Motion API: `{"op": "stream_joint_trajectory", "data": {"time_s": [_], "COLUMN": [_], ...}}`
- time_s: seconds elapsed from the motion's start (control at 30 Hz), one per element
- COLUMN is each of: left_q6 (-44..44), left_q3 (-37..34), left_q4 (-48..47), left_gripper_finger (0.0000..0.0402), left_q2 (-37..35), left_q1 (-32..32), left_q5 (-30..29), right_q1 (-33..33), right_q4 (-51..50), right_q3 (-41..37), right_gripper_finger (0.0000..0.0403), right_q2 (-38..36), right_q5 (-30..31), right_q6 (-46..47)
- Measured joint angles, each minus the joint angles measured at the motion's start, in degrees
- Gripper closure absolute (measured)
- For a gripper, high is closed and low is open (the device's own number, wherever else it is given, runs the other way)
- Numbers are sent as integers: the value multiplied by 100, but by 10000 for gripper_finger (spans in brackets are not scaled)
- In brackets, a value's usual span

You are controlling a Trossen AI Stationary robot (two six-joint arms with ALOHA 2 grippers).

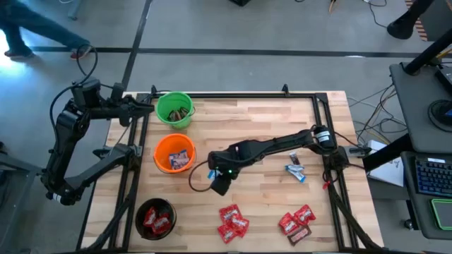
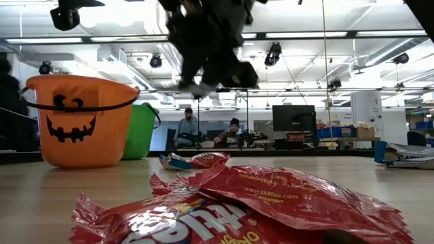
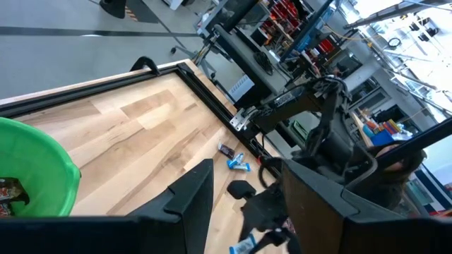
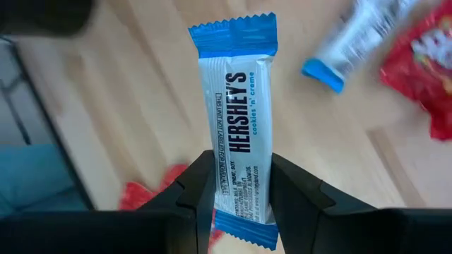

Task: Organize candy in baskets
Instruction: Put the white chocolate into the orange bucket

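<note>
Wooden table [image 1: 268, 134] | right end effector [image 4: 244, 194] pinching blue-and-white candy bar [image 4: 236, 120] | left end effector [image 3: 244, 204] spread

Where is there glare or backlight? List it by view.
Low view: ceiling lights behind turn the right end effector into a silhouette; the red wrapper glints. High view: bright patch on the floor. Right wrist view: bar evenly lit.

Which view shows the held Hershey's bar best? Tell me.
The right wrist view: the Hershey's bar fills it, clamped between the right gripper's fingers, label readable. The high view shows only a blue end; the left wrist view, a blue scrap; the low view, nothing clear.
</note>
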Motion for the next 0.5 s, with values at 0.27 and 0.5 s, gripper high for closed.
{"op": "stream_joint_trajectory", "data": {"time_s": [0.27, 0.5], "left_q6": [46, 256], "left_q3": [0, 0], "left_q4": [0, 0], "left_gripper_finger": [251, 251], "left_q2": [0, 7], "left_q1": [0, -2], "left_q5": [0, -2], "right_q1": [-6, -190], "right_q4": [112, 1216], "right_q3": [823, 856], "right_gripper_finger": [294, 294], "right_q2": [2, 4], "right_q5": [606, 879], "right_q6": [-195, -304]}}
